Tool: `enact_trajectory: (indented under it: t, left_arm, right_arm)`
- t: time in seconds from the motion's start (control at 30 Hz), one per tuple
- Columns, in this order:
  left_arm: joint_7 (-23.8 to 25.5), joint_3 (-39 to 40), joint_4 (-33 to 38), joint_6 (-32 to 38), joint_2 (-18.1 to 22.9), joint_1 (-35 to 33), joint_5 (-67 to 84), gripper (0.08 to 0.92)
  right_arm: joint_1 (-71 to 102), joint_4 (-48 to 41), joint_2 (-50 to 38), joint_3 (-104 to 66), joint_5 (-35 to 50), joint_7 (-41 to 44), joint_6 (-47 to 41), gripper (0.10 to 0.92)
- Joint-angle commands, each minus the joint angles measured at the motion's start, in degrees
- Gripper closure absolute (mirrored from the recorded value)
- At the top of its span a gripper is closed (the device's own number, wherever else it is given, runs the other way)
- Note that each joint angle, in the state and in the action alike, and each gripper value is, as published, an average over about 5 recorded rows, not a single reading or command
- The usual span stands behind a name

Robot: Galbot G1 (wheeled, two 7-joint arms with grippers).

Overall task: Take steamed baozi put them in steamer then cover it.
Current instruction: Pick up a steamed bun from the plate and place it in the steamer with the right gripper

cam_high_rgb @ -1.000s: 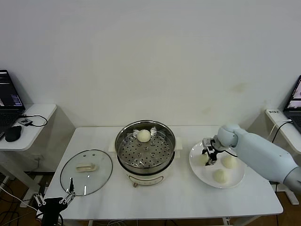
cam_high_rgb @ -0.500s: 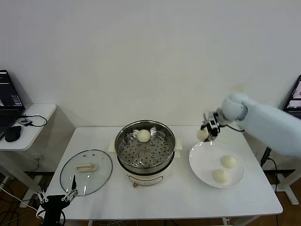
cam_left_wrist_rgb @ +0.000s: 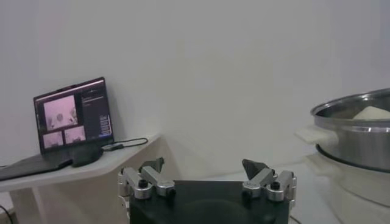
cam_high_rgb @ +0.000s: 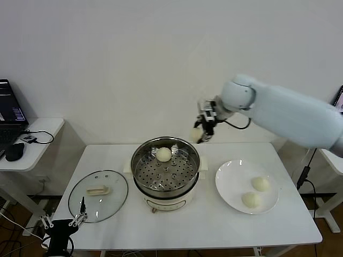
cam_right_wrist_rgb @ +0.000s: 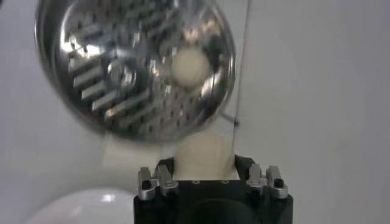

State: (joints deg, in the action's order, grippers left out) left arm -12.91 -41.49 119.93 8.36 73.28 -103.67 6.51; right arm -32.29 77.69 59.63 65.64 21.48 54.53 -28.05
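Observation:
My right gripper (cam_high_rgb: 203, 130) hangs in the air above the back right rim of the steamer (cam_high_rgb: 185, 184), shut on one cream-white baozi (cam_high_rgb: 195, 134). In the right wrist view that baozi (cam_right_wrist_rgb: 204, 149) fills the gap between the fingers (cam_right_wrist_rgb: 163, 176), and the steamer's perforated tray (cam_right_wrist_rgb: 122, 73) lies below and ahead. Another baozi (cam_high_rgb: 164, 154) rests at the back of the tray. Two more baozi (cam_high_rgb: 261, 183) (cam_high_rgb: 251, 199) lie on the white plate (cam_high_rgb: 230, 182). The glass cover (cam_high_rgb: 98, 195) lies flat to the left of the steamer. My left gripper (cam_high_rgb: 61, 224) stays open, raised at the table's front left corner.
The white table (cam_high_rgb: 214, 225) carries everything. A side table with a laptop (cam_high_rgb: 10, 115) and a mouse (cam_high_rgb: 15, 151) stands at the far left. The left wrist view shows the same laptop (cam_left_wrist_rgb: 73, 115) and the steamer's side (cam_left_wrist_rgb: 359, 131).
My right gripper lifted one baozi off the plate and carried it up and left, from the plate to above the steamer's back right rim. The left arm barely moved.

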Motion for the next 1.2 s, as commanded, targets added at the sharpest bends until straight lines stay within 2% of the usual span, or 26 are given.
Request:
enact_trajectory:
  t: [0.03, 0.5, 1.0, 1.1, 1.2]
  left_arm:
    - [-0.05, -0.30, 0.11, 0.12, 0.07, -0.07, 0.10, 0.177]
    - [-0.36, -0.24, -1.07, 1.36, 0.60, 0.10, 0.17, 0.177]
    - [-0.40, 0.02, -1.12, 1.46, 0.81, 0.43, 0.15, 0.177]
    - [-0.44, -0.03, -1.05, 1.56, 0.82, 0.31, 0.16, 0.177]
    - [-0.45, -0.01, -0.94, 1.62, 0.84, 0.20, 0.11, 0.177]
  right_arm:
    - [4.71, -2.98, 12.69, 1.92, 6.77, -4.50, -6.13, 0.397]
    - [11.82, -10.96, 18.64, -0.18, 6.09, -9.46, -8.16, 0.397]
    - [13.66, -13.47, 20.73, -1.23, 6.32, -11.37, -8.67, 0.394]
    - [13.76, -13.25, 20.50, -1.49, 6.43, -11.54, -8.69, 0.374]
    - [13.09, -11.91, 19.41, -1.49, 6.42, -10.99, -8.96, 0.309]
